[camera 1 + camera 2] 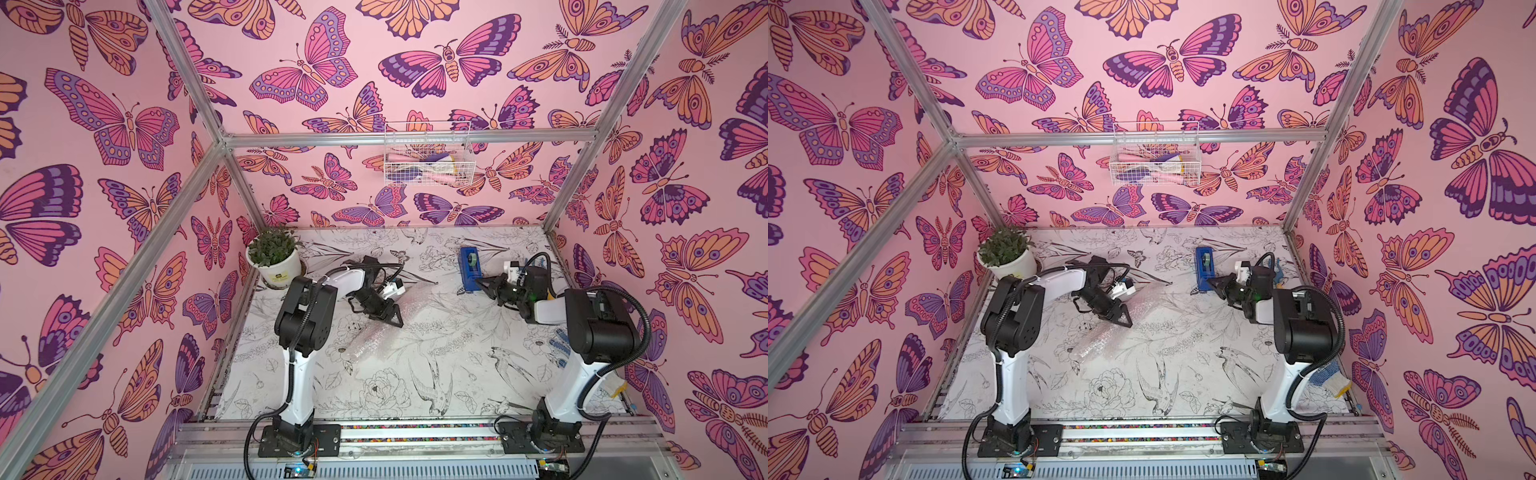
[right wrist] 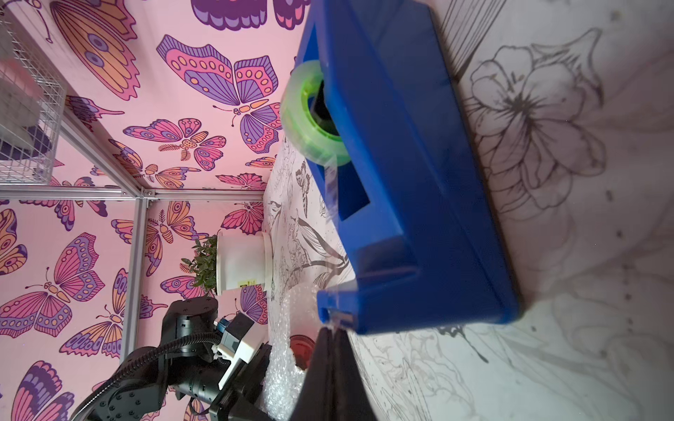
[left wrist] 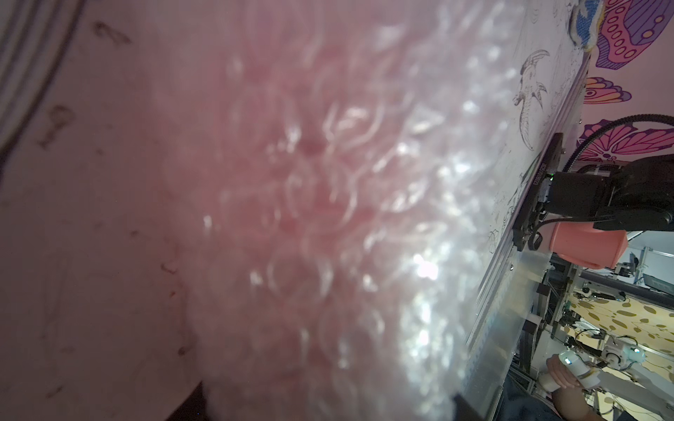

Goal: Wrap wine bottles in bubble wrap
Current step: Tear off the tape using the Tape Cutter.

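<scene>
Right fingers [image 2: 318,371] pinched shut on the tape end [image 2: 337,320] at the blue tape dispenser [image 2: 401,182]. Best to pull straight and slow, then tear across the cutter. The wine bottle [image 2: 302,346] lies rolled in bubble wrap [image 1: 372,343] on the table [image 1: 457,374], left fingers [image 1: 392,318] on it, grip unclear.

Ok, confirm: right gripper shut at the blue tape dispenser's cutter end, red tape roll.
The tape roll is green, not red: see the right wrist view. The right gripper is shut at the cutter end of the blue tape dispenser.
</scene>
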